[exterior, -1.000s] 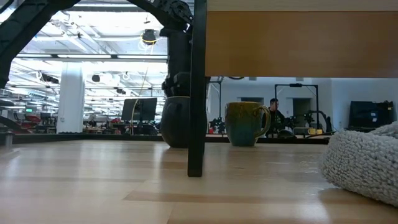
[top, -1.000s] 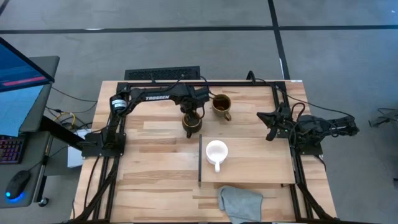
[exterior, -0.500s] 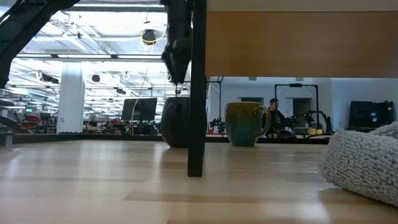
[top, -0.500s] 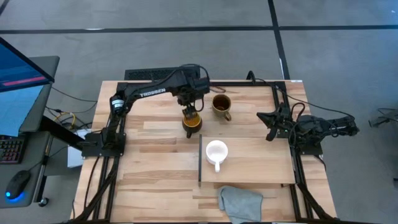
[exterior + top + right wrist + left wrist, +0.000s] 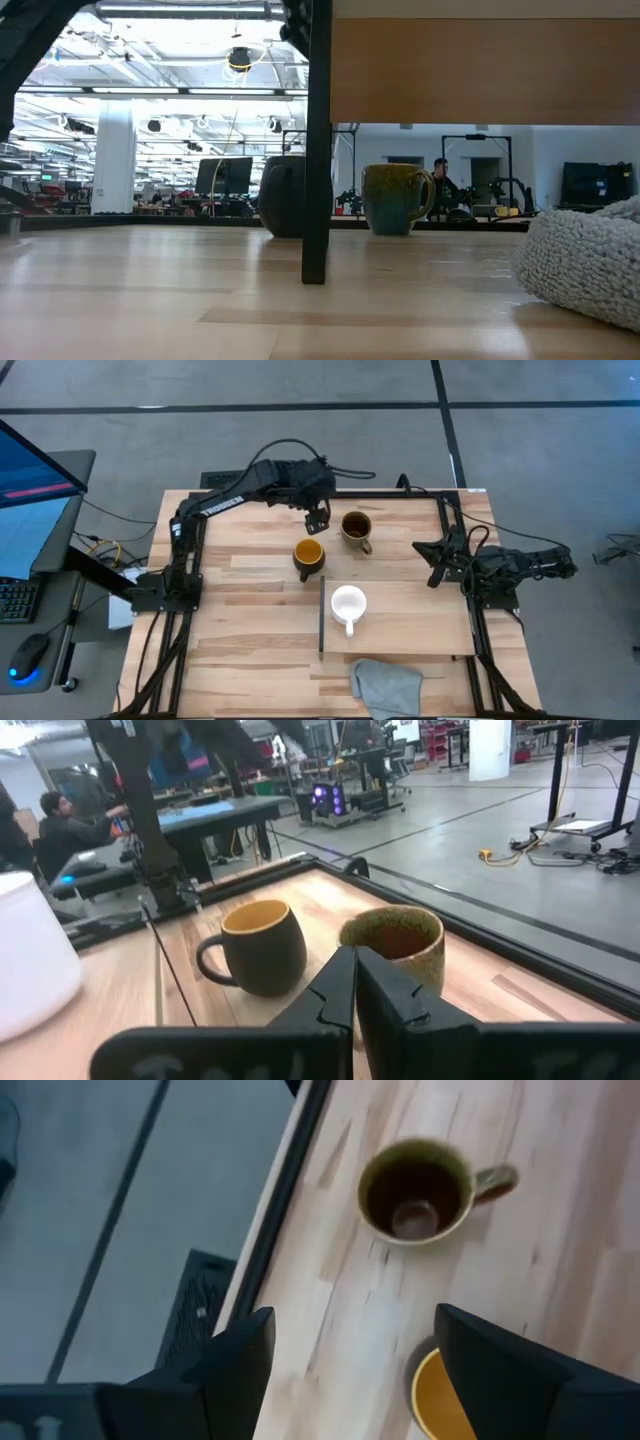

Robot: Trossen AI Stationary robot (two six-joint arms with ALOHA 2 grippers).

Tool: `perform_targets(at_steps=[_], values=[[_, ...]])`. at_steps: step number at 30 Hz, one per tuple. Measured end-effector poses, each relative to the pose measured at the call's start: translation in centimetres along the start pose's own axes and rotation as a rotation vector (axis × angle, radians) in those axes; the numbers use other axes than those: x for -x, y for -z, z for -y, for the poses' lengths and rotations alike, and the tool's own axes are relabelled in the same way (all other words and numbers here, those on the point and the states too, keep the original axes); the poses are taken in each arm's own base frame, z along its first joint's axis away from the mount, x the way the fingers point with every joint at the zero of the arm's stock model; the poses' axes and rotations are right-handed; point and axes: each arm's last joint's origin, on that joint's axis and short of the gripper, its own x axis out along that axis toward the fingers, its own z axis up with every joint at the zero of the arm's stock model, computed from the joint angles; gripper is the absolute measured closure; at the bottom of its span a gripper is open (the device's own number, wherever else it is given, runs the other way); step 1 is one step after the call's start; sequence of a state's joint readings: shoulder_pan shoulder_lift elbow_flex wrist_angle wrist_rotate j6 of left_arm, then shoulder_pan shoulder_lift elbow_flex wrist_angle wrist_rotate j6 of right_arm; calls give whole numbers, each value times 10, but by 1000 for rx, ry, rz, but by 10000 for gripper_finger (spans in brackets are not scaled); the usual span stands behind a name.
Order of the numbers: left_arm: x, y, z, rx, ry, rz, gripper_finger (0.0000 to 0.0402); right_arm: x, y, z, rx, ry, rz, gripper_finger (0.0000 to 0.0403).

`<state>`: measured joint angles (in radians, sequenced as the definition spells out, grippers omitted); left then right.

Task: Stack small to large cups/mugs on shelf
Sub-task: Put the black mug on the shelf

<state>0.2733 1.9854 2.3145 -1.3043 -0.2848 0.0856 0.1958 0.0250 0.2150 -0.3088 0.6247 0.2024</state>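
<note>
The black mug (image 5: 309,556) with a yellow-orange inside stands upright on the table. The olive-brown mug (image 5: 356,528) stands just beyond it to the right. The small white mug (image 5: 348,605) stands on the light-wood shelf (image 5: 420,625), near its dark-stripped left edge. My left gripper (image 5: 317,516) hangs open, high above the table between the black and olive mugs. In the left wrist view its fingers (image 5: 235,1370) frame bare table, with the olive mug (image 5: 418,1190) ahead and the black mug's rim (image 5: 440,1400) below. My right gripper (image 5: 436,563) rests shut at the table's right side.
A crumpled grey cloth (image 5: 386,685) lies at the near edge, in front of the shelf. In the low view, the shelf's dark post (image 5: 317,150) stands before the black mug (image 5: 283,196) and the olive mug (image 5: 396,198). A black frame rail (image 5: 400,493) runs along the far edge.
My left gripper has risen from down at the black mug to well above it. It has drifted a little toward the far edge and tipped closer to level, and its fingers have stayed open. The black mug stands where it was.
</note>
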Motion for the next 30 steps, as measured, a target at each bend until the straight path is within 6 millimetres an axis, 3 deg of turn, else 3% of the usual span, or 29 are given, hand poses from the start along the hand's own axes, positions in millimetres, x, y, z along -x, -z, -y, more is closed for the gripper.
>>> perform_targets(at_steps=[10, 17, 22, 30], values=[[95, 15, 0, 54, -70, 217, 136, 0, 2, 0, 13, 4, -17, 369], [156, 45, 13, 52, -190, 278, 136, 0, 2, 0, 37, 4, -17, 369], [162, 72, 26, -22, -120, 275, 136, 0, 2, 0, 38, 3, -16, 369], [131, 135, 35, -19, -13, 450, 136, 0, 0, 0, 25, -9, 0, 369]])
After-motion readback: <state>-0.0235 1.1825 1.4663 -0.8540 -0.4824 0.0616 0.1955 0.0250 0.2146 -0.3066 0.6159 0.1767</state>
